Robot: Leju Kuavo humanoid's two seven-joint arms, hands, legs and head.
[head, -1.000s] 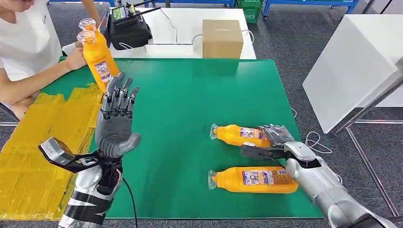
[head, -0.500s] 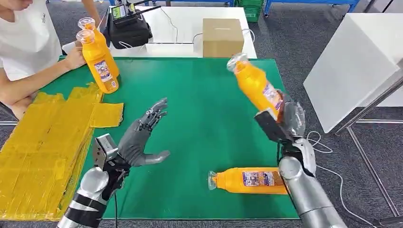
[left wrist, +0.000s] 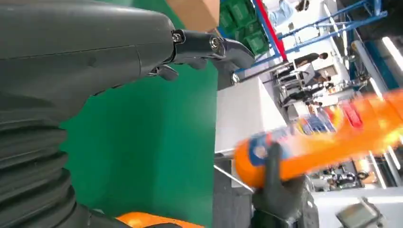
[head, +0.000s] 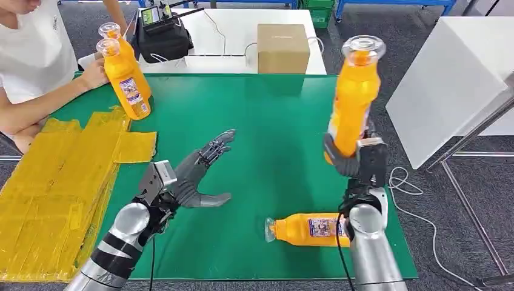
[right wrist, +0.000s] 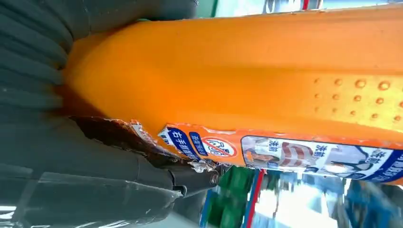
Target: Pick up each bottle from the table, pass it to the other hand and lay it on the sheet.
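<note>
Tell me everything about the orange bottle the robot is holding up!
The bottle is opaque orange plastic, with a see-through cap on top and a blue, white and red label near its base. It stands nearly upright in the air above the green table, gripped around its lower end by the right hand.

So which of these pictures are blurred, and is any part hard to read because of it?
Head view: mostly clear; the raised bottle in the right hand is somewhat blurred. Left wrist view: that bottle is smeared by motion, label unreadable, while the left hand is sharp. Right wrist view: bottle label legible, background soft.
</note>
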